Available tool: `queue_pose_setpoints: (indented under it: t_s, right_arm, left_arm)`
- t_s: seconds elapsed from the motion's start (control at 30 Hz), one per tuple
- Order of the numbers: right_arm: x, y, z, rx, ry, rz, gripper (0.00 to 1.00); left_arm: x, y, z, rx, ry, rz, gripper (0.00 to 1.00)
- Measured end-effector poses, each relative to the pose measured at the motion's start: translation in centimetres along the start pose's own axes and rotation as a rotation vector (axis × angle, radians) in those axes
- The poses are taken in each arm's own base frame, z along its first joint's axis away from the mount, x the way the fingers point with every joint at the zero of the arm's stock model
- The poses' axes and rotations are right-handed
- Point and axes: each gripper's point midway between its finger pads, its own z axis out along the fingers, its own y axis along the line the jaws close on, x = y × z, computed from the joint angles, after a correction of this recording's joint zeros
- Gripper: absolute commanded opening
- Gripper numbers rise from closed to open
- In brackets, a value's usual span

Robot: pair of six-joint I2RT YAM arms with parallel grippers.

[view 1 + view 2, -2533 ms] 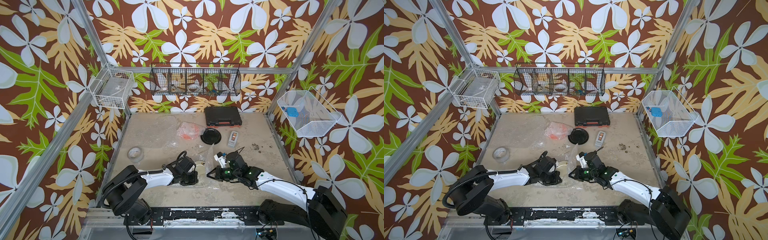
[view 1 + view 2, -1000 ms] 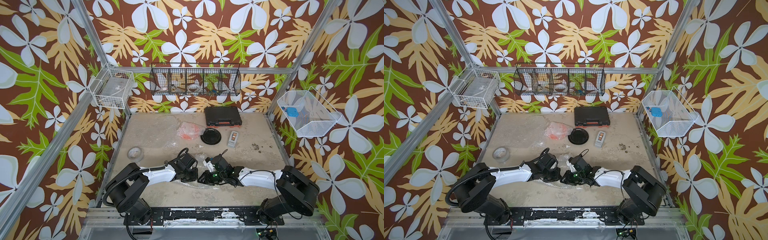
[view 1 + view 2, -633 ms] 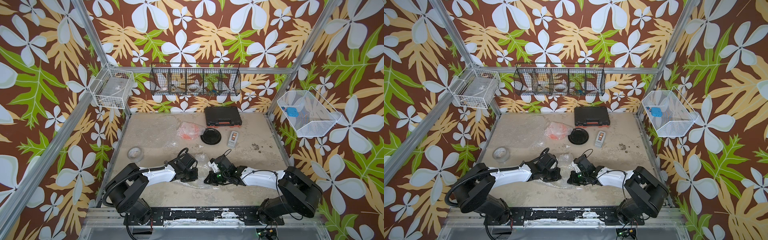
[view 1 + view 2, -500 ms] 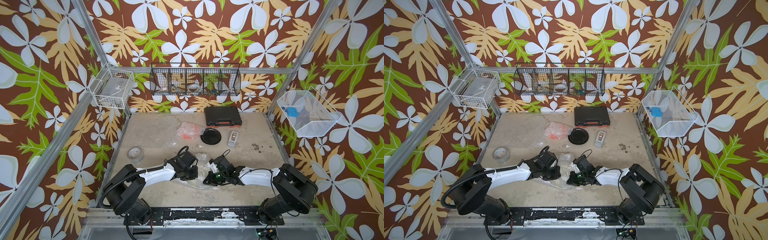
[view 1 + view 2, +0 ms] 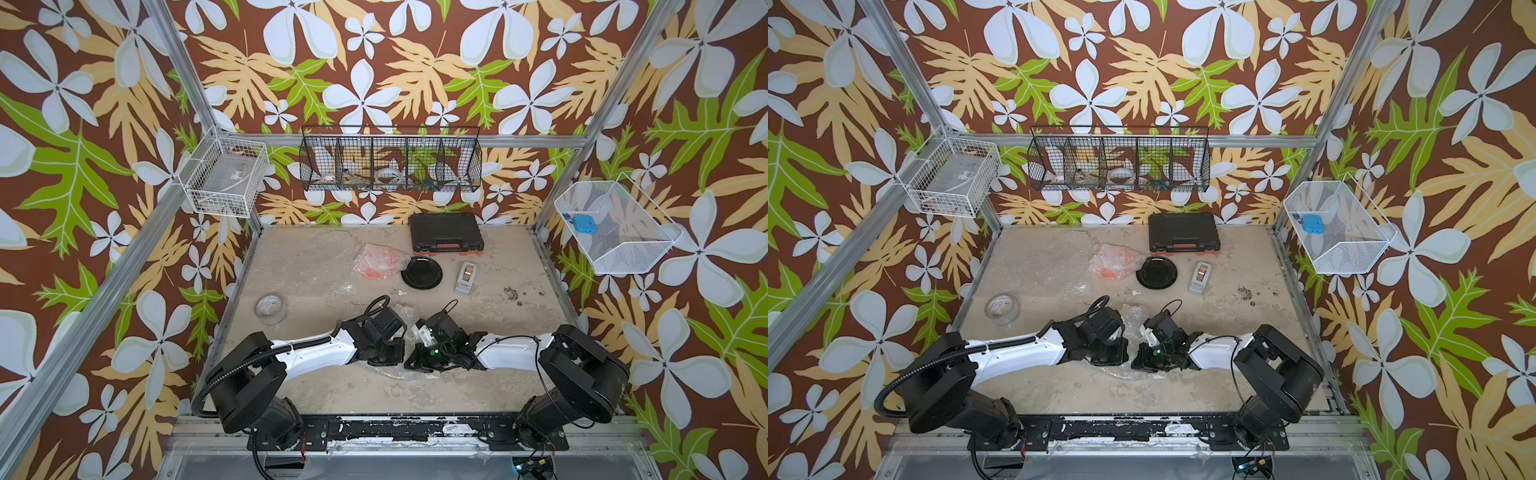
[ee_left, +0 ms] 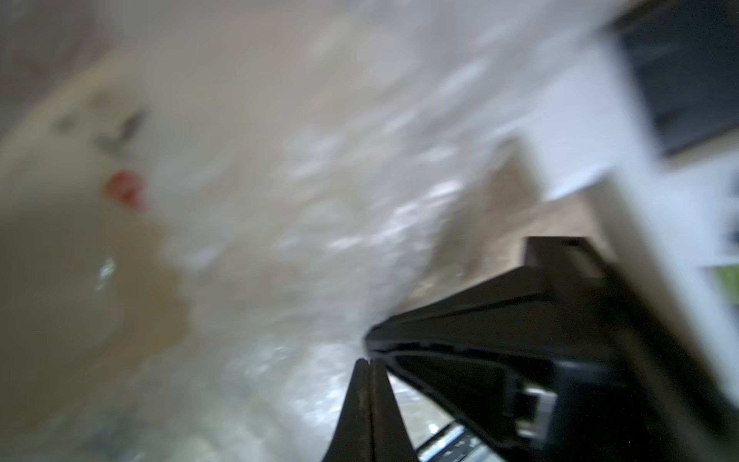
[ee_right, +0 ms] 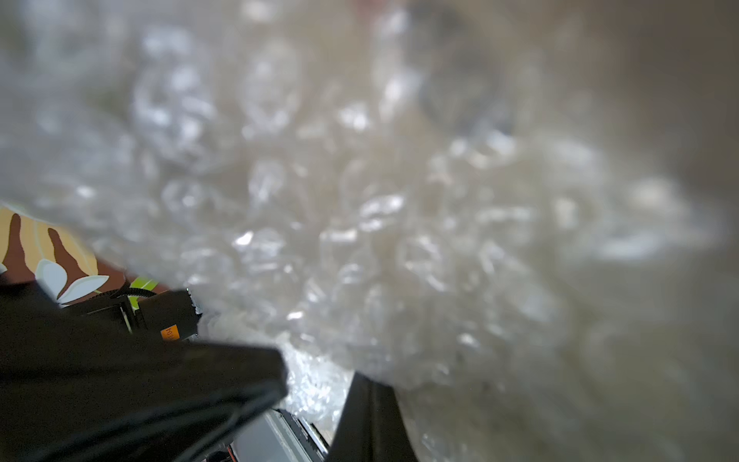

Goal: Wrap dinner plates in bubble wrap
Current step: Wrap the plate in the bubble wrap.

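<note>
Crumpled bubble wrap (image 5: 404,316) lies between my two grippers at the table's front middle. My left gripper (image 5: 392,354) is shut, its fingers pressed together with nothing seen between them (image 6: 367,362). My right gripper (image 5: 417,359) faces it, shut, its tips buried under a fold of the bubble wrap (image 7: 400,224). A cream plate (image 6: 60,192) with a dark mark shows blurred in the left wrist view. The orange plate (image 5: 376,262) sits farther back, bundled in wrap. Next to it, the black plate (image 5: 422,272) lies bare. A flat sheet of wrap (image 5: 299,266) lies at the back left.
A whitish tape roll (image 5: 270,307) lies at the left. A grey tape dispenser (image 5: 465,278) and a black case (image 5: 445,232) are at the back right. Wire baskets (image 5: 390,164) hang on the back and side walls. Dark crumbs (image 5: 511,293) dot the right side.
The right gripper has closed over the last second, at the wrap's edge. Since 2.5 s ago the right gripper came down toward the table. The left gripper stayed shut.
</note>
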Motion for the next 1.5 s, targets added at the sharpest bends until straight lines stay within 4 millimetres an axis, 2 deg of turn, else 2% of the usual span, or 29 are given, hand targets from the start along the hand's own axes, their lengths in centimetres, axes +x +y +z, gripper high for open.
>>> queue_pose_setpoints:
  t_s: [0.07,0.2,0.33,0.47,0.53,0.6,0.63,0.73,0.9,1.03,1.13,1.2,1.3,1.37,1.5]
  right_arm:
    - [0.0,0.0,-0.1,0.000,-0.001,0.000,0.00]
    - [-0.1,0.4,-0.5,-0.006,-0.012,-0.009,0.00]
    - [-1.0,1.4,-2.1,-0.002,-0.054,-0.034,0.17]
    - [-4.2,3.0,-5.3,-0.031,-0.165,-0.089,0.42]
    - [-6.3,2.8,-7.1,-0.029,-0.226,-0.102,0.55]
    - [-8.0,1.9,-8.3,-0.014,-0.266,-0.108,0.63]
    - [-8.7,1.5,-8.8,-0.008,-0.277,-0.110,0.71]
    - [-10.4,0.7,-9.1,-0.008,-0.274,-0.134,0.79]
    - [-11.9,1.0,-7.6,-0.038,-0.209,-0.189,0.81]
    - [-13.7,0.6,-5.9,-0.038,-0.179,-0.210,0.77]
    - [-15.3,-0.1,-4.7,-0.025,-0.166,-0.193,0.68]
    - [-16.2,-0.5,-4.1,-0.020,-0.163,-0.186,0.57]
    - [-16.9,-1.4,-3.9,-0.019,-0.166,-0.163,0.30]
    - [-17.1,-2.0,-4.3,-0.015,-0.177,-0.141,0.17]
    - [-16.5,-3.4,-6.0,-0.007,-0.211,-0.104,0.03]
  left_arm:
    - [0.9,1.8,0.5,-0.047,0.014,-0.009,0.00]
    - [0.9,2.4,1.2,-0.042,-0.002,-0.009,0.00]
    - [0.6,2.2,1.9,-0.033,-0.003,0.006,0.00]
    - [0.3,1.9,2.0,-0.018,-0.014,0.013,0.00]
    - [0.3,1.8,2.0,-0.017,-0.016,0.016,0.00]
    - [0.3,1.8,2.0,-0.016,-0.016,0.017,0.00]
    - [0.3,1.8,2.0,-0.015,-0.015,0.020,0.00]
    - [0.2,1.6,2.1,-0.010,-0.013,0.030,0.00]
    - [0.1,1.5,2.1,-0.008,-0.009,0.039,0.00]
    - [0.1,1.5,2.1,-0.009,-0.006,0.041,0.00]
    - [0.2,1.5,2.1,-0.009,-0.005,0.041,0.00]
    - [0.2,1.5,2.1,-0.009,-0.004,0.042,0.00]
    - [0.2,1.5,2.1,-0.004,-0.008,0.045,0.00]
    - [0.2,1.4,1.9,0.003,-0.015,0.047,0.00]
    - [-0.1,1.4,1.7,-0.007,-0.026,0.062,0.00]
